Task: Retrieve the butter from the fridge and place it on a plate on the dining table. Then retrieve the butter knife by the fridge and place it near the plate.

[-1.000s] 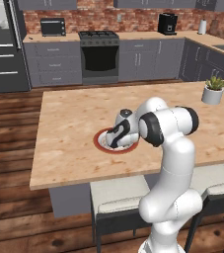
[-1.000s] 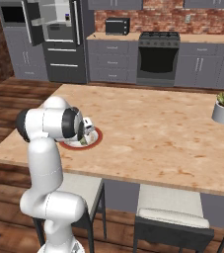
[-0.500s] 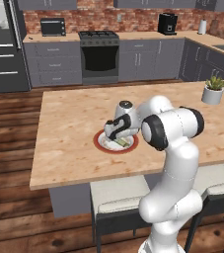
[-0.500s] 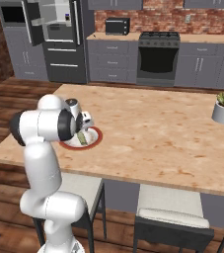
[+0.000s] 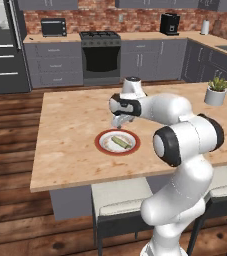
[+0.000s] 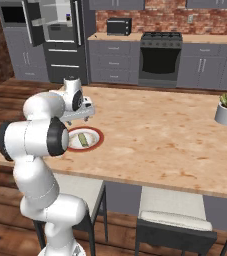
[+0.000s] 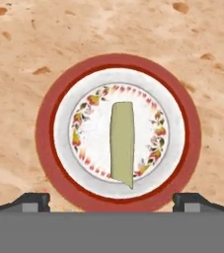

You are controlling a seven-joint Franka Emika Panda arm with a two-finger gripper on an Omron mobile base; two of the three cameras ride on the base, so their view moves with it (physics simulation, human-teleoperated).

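The butter (image 7: 122, 143), a pale yellow-green stick, lies flat in the middle of the plate (image 7: 44, 143), which has a red-brown rim. The plate (image 5: 104, 148) rests on the dining table (image 5: 70, 125) near its front edge, with the butter (image 5: 119, 142) on it. My gripper (image 5: 119, 121) hovers a short way above the plate, pointing down, open and empty. In the hand view its fingertips (image 7: 32, 201) stand wide apart, on either side of the plate. The fridge (image 6: 55, 35) stands at the far left with its upper doors open. The butter knife is out of view.
A small potted plant (image 5: 216, 90) sits at the table's right end. Cream-cushioned stools (image 6: 170, 205) are tucked under the near edge. Grey cabinets and a stove (image 5: 101, 52) line the back wall beyond a strip of wooden floor.
The hand was down on the plate a second ago. It has since lifted straight up, leaving the butter lying on the plate.
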